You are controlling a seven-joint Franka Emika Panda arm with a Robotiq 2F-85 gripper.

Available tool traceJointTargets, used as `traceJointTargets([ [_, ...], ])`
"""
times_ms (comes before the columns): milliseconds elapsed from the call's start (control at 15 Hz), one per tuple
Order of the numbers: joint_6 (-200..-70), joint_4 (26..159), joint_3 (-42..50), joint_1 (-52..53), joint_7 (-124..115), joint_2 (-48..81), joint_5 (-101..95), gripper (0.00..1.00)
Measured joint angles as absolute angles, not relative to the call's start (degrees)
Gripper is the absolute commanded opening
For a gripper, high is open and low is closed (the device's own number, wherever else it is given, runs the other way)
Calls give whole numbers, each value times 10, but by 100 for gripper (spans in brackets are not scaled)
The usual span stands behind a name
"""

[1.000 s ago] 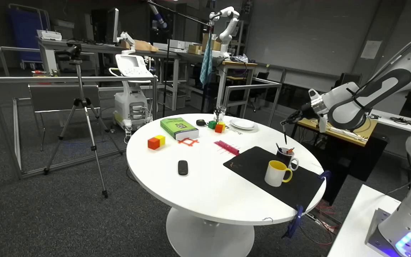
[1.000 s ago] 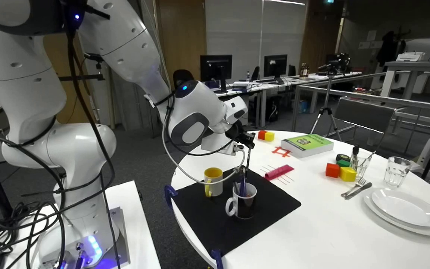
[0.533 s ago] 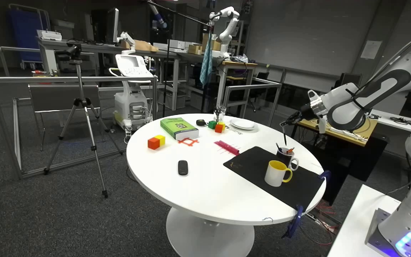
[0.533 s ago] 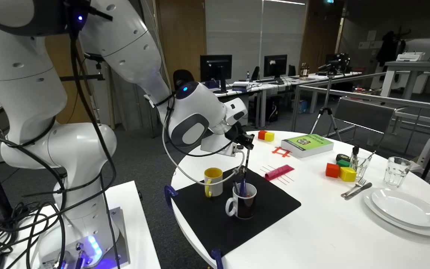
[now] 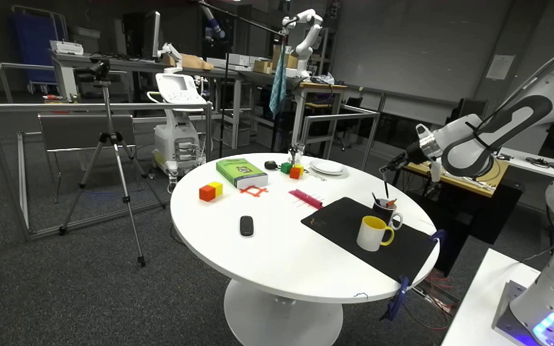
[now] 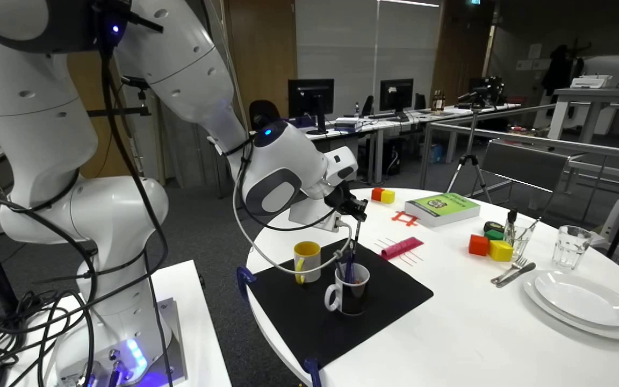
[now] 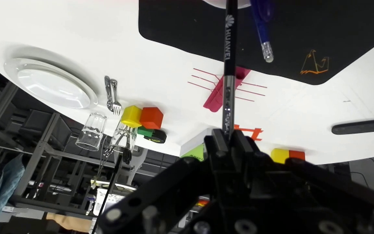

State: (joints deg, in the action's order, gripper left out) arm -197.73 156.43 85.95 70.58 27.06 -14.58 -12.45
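Observation:
My gripper [image 7: 228, 135] is shut on a black and silver pen [image 7: 230, 45] marked HUAWEI. The pen hangs down, nearly upright, in both exterior views [image 5: 386, 188] [image 6: 358, 231]. Its lower end is close above the rim of a dark mug [image 6: 354, 298] with a white handle; I cannot tell if it is inside. The mug also shows here [image 5: 381, 212] and holds several pens, including a blue pencil [image 7: 261, 29]. A white mug [image 6: 310, 270] with yellow inside stands beside it. Both mugs stand on a black mat [image 6: 390, 301].
Blue clamps [image 6: 242, 279] hold the mat at the round white table's [image 5: 267, 262] edge. A pink roll [image 6: 402, 247], a green book [image 6: 444, 207], coloured blocks [image 6: 479, 245], glasses [image 6: 571, 247], cutlery [image 6: 513, 273], white plates [image 6: 583, 298] and a small black device [image 5: 246, 226] lie farther off.
My gripper has moved down slightly with the pen, toward the dark mug. It stays shut on the pen. The mugs and other things on the table have not moved.

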Motion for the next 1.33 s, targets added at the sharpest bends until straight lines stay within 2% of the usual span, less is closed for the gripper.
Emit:
traceJointTargets([
  [400,-1977,1561,894,741,278,-145,-125,3],
  [667,-1977,1569,950,793,288,-142,-124,3],
  [733,-1977,1571,965,807,290,-141,-124,10],
  [1000,-1977,1573,997,835,295,-140,-124,10],
  [1067,-1977,1573,997,835,295,-140,-124,3],
  [1333,-1976,1574,997,836,295,-141,-124,3],
])
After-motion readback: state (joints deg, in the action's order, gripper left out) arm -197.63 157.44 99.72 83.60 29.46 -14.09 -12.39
